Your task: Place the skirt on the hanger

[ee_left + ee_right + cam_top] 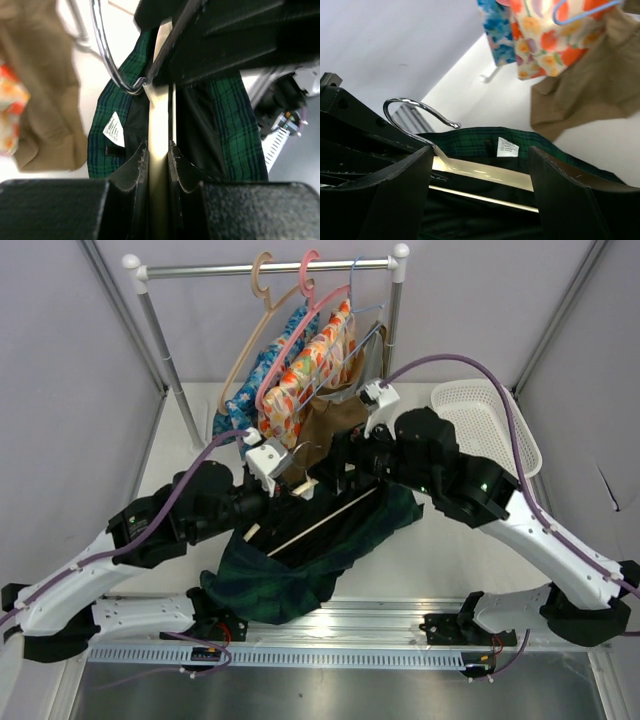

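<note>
The dark green and navy plaid skirt (300,565) hangs in a heap below the pale cream hanger (322,521), whose arm sits inside the waistband. My left gripper (290,485) is shut on the hanger's cream arm (159,125), just below its chrome hook (106,55); the skirt (240,125) with a white label (114,129) hangs on both sides. My right gripper (340,468) is open, and in the right wrist view (481,148) its fingers (395,200) stand on either side of the hanger (485,172) and the skirt's waistband (470,140) without touching them.
A clothes rack (270,270) at the back holds a tan hanger (262,285), a pink hanger (310,285), floral garments (300,375) and a brown garment (330,425). A white basket (490,420) stands at the right. A metal rail (330,650) runs along the near edge.
</note>
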Controlling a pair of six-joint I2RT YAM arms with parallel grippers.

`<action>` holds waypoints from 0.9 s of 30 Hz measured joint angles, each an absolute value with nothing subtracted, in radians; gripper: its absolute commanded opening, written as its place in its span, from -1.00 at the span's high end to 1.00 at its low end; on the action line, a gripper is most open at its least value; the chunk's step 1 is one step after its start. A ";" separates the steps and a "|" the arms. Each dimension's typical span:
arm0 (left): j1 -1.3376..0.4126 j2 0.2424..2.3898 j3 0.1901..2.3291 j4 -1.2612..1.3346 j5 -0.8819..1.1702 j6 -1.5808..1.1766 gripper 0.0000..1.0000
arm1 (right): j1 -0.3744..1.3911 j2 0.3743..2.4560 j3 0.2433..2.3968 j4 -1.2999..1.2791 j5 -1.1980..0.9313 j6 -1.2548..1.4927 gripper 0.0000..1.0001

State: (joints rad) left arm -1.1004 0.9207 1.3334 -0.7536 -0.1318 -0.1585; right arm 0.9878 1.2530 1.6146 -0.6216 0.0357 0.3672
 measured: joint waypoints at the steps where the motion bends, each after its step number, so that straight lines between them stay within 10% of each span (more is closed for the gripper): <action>1: -1.099 0.908 1.328 -0.763 -0.151 -0.169 1.00 | 0.972 1.279 1.642 -0.624 0.020 0.369 -0.60; 19: -1.114 0.701 1.244 -1.050 -0.305 -0.349 1.00 | 0.834 1.560 1.958 -0.322 -0.109 0.405 -0.44; 27: -1.114 0.681 1.236 -1.076 -0.332 -0.386 1.00 | 0.865 1.805 2.161 -0.238 -0.194 0.401 0.16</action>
State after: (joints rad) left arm -1.1145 0.6811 1.2358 -1.0763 -0.3317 -0.3859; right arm 0.8654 1.8050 2.1612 -0.2382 -0.1940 0.4011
